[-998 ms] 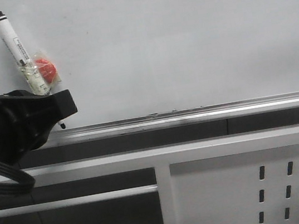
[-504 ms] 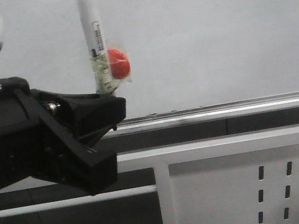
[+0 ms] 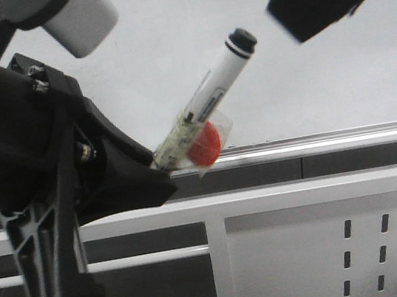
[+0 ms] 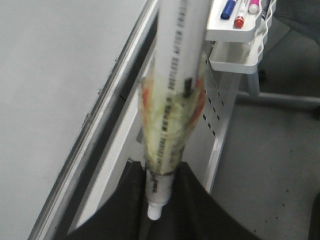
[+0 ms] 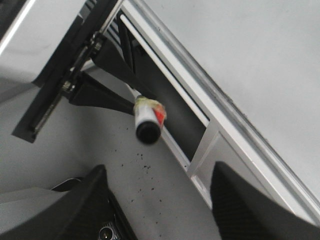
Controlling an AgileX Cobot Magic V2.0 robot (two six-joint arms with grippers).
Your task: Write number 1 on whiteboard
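We read the left black gripper [image 3: 158, 171], jaws pinching the taped white marker pen [image 3: 214, 94], as offering its black cap to the spread right gripper [image 5: 159, 197]; the pale grey-white whiteboard [image 3: 337, 75] behind bears no stroke.

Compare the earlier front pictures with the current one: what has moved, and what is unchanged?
The left gripper has swung closer to the camera, still clamped on the marker pen, which has tipped from leaning left, through upright, to leaning right, its black end up. The right gripper has entered at upper right; its fingers stand apart, holding nothing. The whiteboard remains blank, and its silver rail and the perforated panel are unmoved.
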